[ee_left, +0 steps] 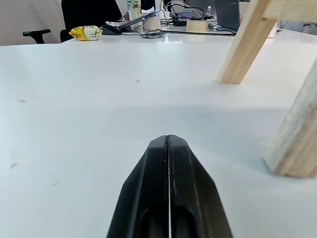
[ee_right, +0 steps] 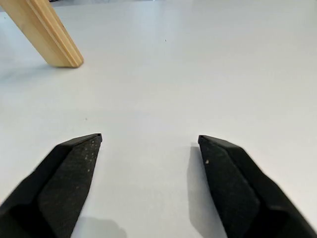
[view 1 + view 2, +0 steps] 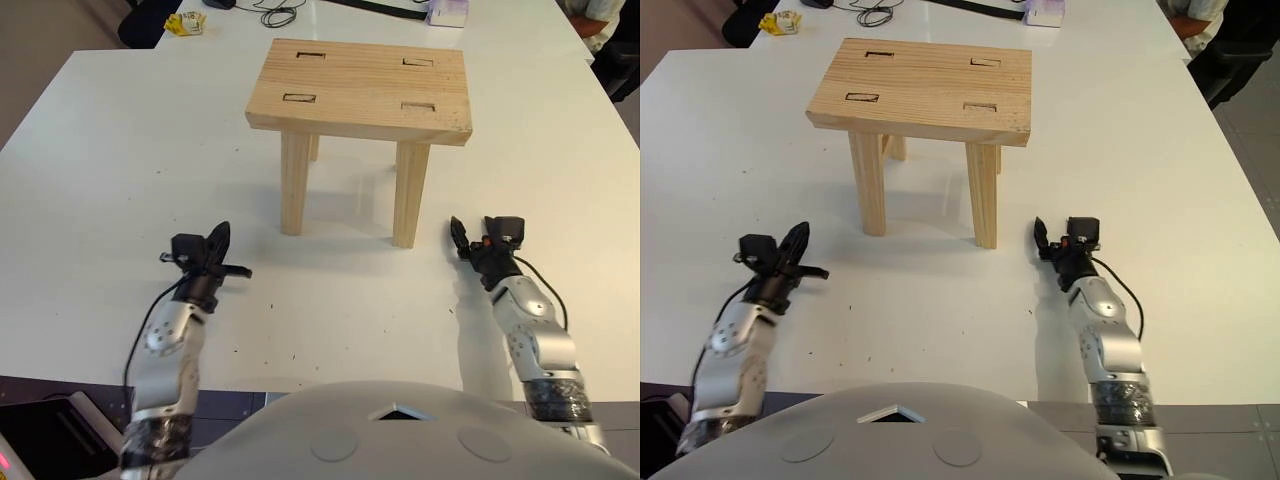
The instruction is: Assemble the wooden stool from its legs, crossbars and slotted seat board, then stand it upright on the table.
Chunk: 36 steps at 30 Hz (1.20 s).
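The wooden stool (image 3: pixel 360 85) stands upright on the white table (image 3: pixel 120 150), its slotted seat board on top and its legs (image 3: pixel 293 185) on the surface. My left gripper (image 3: pixel 223 232) lies low on the table, short of the stool's front left leg (image 1: pixel 297 139) and to its left, fingers shut with nothing held (image 1: pixel 168 140). My right gripper (image 3: pixel 468 236) rests just right of the front right leg (image 3: pixel 410 195), open and empty (image 2: pixel 149 140). One leg (image 2: pixel 47 34) shows ahead of it.
Beyond the stool, a second table carries a yellow packet (image 3: pixel 186 23), black cables (image 3: pixel 280 12) and a small white box (image 3: pixel 447 12). Bare table surface lies on both sides of the stool and in front of it.
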Each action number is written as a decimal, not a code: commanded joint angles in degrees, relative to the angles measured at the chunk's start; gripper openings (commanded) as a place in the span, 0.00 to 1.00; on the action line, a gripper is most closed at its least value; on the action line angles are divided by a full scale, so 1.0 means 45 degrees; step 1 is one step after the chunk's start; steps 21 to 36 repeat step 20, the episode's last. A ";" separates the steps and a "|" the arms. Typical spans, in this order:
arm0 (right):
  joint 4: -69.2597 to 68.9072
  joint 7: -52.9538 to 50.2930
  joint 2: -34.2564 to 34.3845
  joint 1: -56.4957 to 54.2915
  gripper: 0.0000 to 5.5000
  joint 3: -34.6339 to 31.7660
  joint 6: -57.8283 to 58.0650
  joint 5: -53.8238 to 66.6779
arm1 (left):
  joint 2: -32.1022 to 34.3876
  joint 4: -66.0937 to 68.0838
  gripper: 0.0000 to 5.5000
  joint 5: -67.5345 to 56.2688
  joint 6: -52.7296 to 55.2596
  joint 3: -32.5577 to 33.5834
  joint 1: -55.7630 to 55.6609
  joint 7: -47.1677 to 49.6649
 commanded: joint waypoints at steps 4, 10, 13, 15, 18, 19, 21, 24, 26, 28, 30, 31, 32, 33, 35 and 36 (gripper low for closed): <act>0.1705 -0.0010 0.0918 -0.0919 0.66 -0.0184 -0.1356 -0.0960 | -0.0956 0.1384 0.00 0.0771 -0.1652 -0.0348 -0.1492 0.0397; 0.2275 -0.0134 0.1316 -0.1571 0.66 -0.0413 -0.2112 -0.1442 | -0.1117 0.1295 0.00 0.0346 -0.1680 -0.0344 -0.2234 -0.0054; 0.2735 -0.0137 0.1481 -0.1734 0.66 -0.0433 -0.2486 -0.1743 | -0.1177 0.1612 0.00 0.0226 -0.1729 -0.0279 -0.2527 -0.0167; 0.2955 -0.0133 0.1572 -0.1877 0.66 -0.0475 -0.2732 -0.1911 | -0.1213 0.1673 0.00 0.0131 -0.1753 -0.0279 -0.2664 -0.0280; 0.3200 -0.0114 0.1672 -0.2092 0.66 -0.0518 -0.3013 -0.2138 | -0.1222 0.1733 0.00 0.0057 -0.1717 -0.0274 -0.2821 -0.0395; 0.3294 -0.0102 0.1687 -0.2153 0.66 -0.0519 -0.3110 -0.2210 | -0.1220 0.1761 0.00 0.0023 -0.1711 -0.0279 -0.2858 -0.0463; 0.3390 -0.0118 0.1701 -0.2210 0.66 -0.0512 -0.3221 -0.2305 | -0.1203 0.1836 0.00 0.0019 -0.1736 -0.0267 -0.2910 -0.0513; 0.3390 -0.0118 0.1701 -0.2210 0.66 -0.0512 -0.3221 -0.2305 | -0.1203 0.1836 0.00 0.0019 -0.1736 -0.0267 -0.2910 -0.0513; 0.3390 -0.0118 0.1701 -0.2210 0.66 -0.0512 -0.3221 -0.2305 | -0.1203 0.1836 0.00 0.0019 -0.1736 -0.0267 -0.2910 -0.0513; 0.3390 -0.0118 0.1701 -0.2210 0.66 -0.0512 -0.3221 -0.2305 | -0.1203 0.1836 0.00 0.0019 -0.1736 -0.0267 -0.2910 -0.0513; 0.3390 -0.0118 0.1701 -0.2210 0.66 -0.0512 -0.3221 -0.2305 | -0.1203 0.1836 0.00 0.0019 -0.1736 -0.0267 -0.2910 -0.0513; 0.3390 -0.0118 0.1701 -0.2210 0.66 -0.0512 -0.3221 -0.2305 | -0.1203 0.1836 0.00 0.0019 -0.1736 -0.0267 -0.2910 -0.0513; 0.3390 -0.0118 0.1701 -0.2210 0.66 -0.0512 -0.3221 -0.2305 | -0.1203 0.1836 0.00 0.0019 -0.1736 -0.0267 -0.2910 -0.0513; 0.3390 -0.0118 0.1701 -0.2210 0.66 -0.0512 -0.3221 -0.2305 | -0.1203 0.1836 0.00 0.0019 -0.1736 -0.0267 -0.2910 -0.0513; 0.3390 -0.0118 0.1701 -0.2210 0.66 -0.0512 -0.3221 -0.2305 | -0.1203 0.1836 0.00 0.0019 -0.1736 -0.0267 -0.2910 -0.0513; 0.3390 -0.0118 0.1701 -0.2210 0.66 -0.0512 -0.3221 -0.2305 | -0.1203 0.1836 0.00 0.0019 -0.1736 -0.0267 -0.2910 -0.0513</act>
